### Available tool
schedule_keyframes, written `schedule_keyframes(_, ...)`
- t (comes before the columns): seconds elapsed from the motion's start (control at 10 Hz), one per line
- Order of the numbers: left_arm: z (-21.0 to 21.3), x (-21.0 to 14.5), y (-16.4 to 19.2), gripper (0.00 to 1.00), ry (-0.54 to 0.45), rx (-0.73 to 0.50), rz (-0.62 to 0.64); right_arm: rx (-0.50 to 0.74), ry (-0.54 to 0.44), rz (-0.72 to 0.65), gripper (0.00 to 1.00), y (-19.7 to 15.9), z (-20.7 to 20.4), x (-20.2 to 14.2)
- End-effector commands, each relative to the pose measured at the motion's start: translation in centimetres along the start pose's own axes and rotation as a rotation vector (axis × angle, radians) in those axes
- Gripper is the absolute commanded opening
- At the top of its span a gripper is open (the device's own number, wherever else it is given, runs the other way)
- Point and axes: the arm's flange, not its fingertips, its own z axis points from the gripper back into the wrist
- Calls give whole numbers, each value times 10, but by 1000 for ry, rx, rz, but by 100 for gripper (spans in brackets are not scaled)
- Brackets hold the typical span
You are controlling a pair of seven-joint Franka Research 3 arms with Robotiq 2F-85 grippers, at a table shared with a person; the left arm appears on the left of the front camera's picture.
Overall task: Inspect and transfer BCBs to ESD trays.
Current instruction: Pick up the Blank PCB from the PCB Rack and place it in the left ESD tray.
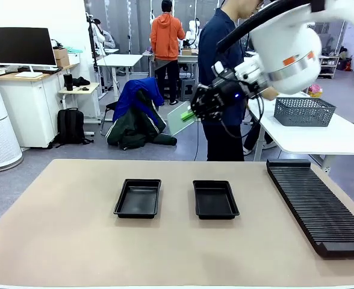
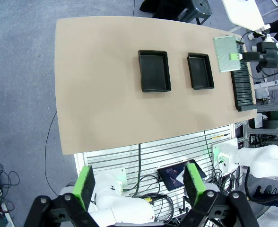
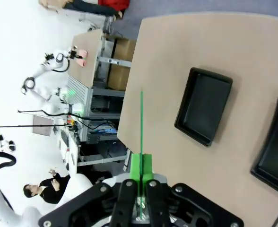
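My right gripper (image 1: 191, 113) hangs high above the table's far side, shut on a pale green BCB (image 1: 178, 121) that it holds by one edge. In the right wrist view the BCB (image 3: 141, 123) shows edge-on as a thin green line rising from the closed green pads (image 3: 141, 166). Two black ESD trays (image 1: 138, 197) (image 1: 215, 199) lie side by side mid-table with nothing in them. From far above, my left gripper (image 2: 139, 185) looks down, open, on both trays (image 2: 154, 71) (image 2: 200, 71) and on the held BCB (image 2: 225, 53).
A long black ribbed rack (image 1: 318, 205) lies along the table's right side. A grey mesh basket (image 1: 303, 111) sits on a white table behind. A person in dark blue (image 1: 219, 72) stands at the far edge, behind my right arm.
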Motion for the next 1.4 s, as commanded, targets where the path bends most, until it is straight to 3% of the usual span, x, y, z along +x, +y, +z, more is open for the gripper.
schedule_keyframes(0.0,-1,1,0,100,-2,2,3,21,-7,-36,3,0,-28,-4)
schedule_keyframes(0.7,-1,1,0,100,-2,2,3,12,-24,-136,3,-30,-163,-17)
schedule_keyframes(1.3,-1,1,0,100,-2,2,3,-68,-91,-218,3,-58,-223,-48)
